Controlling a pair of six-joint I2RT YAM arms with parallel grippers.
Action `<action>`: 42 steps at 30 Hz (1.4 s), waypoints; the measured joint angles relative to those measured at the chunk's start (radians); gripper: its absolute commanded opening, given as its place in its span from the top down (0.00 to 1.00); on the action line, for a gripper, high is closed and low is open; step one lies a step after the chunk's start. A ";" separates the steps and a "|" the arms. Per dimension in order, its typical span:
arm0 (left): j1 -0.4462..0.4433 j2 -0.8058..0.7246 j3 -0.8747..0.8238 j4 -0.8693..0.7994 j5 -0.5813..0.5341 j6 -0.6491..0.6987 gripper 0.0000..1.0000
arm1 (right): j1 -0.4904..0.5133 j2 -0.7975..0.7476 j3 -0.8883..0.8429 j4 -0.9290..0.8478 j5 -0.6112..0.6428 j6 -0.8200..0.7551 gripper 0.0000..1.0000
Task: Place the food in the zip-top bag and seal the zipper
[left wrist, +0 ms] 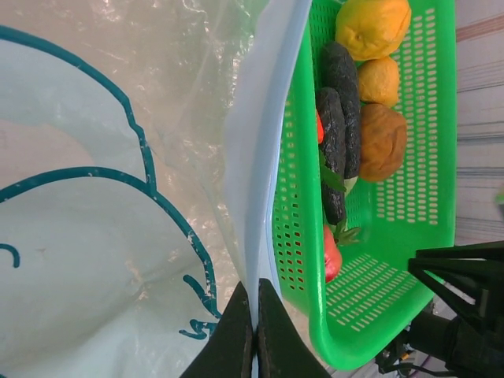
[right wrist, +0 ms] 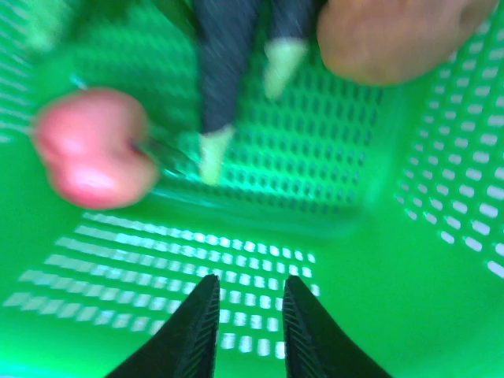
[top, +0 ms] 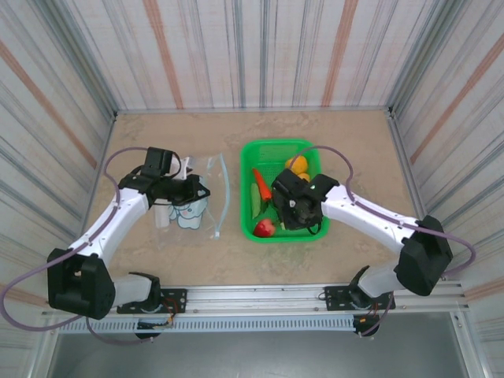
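Clear zip-top bag point(top: 211, 183): crinkly film with a teal line print, on the sandy table point(top: 157, 134), just left of the green mesh basket point(top: 276, 144). The zipper point(left wrist: 250, 157) is a smooth pale blue strip on the basket side. Left gripper point(left wrist: 253, 298) is pinched onto that strip, arm bent over the bag.

Food in basket: matte dark eggplants point(left wrist: 340, 79), dimpled yellow fruit point(left wrist: 374, 27), red apple point(top: 264, 228). Right gripper point(right wrist: 248, 323) moves over the basket, fingers parted, nothing between them; view blurred.

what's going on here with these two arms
The left gripper is pinched shut on the pale blue zipper of the clear bag, holding its mouth edge beside the green basket. The right gripper moves open and empty over the basket, near the apple. The toy food lies in the basket.
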 measured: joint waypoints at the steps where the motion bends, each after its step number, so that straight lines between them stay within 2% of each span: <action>1: 0.000 0.000 0.000 0.000 0.007 -0.008 1.00 | -0.002 0.000 0.034 0.005 -0.007 -0.008 0.62; 6: -0.001 -0.001 0.000 0.004 0.048 -0.050 1.00 | -0.040 0.058 0.188 0.045 -0.031 -0.069 0.60; 13: -0.022 -0.042 0.000 -0.008 0.050 -0.040 1.00 | -0.167 0.305 0.352 0.114 -0.126 -0.147 0.58; 19: -0.029 -0.060 -0.023 -0.031 0.030 -0.006 1.00 | -0.196 0.521 0.491 0.135 -0.154 -0.199 0.57; 22: -0.029 -0.060 -0.038 -0.039 0.016 0.003 1.00 | -0.196 0.581 0.505 0.146 -0.157 -0.215 0.57; 36: -0.028 -0.060 -0.044 -0.046 -0.003 0.024 1.00 | -0.196 0.681 0.473 0.185 -0.172 -0.215 0.56; 38: -0.027 -0.060 -0.044 -0.046 -0.003 0.026 1.00 | -0.198 0.699 0.473 0.188 -0.172 -0.215 0.58; 42: -0.020 -0.062 -0.044 -0.046 -0.006 0.027 1.00 | -0.200 0.705 0.474 0.191 -0.173 -0.217 0.74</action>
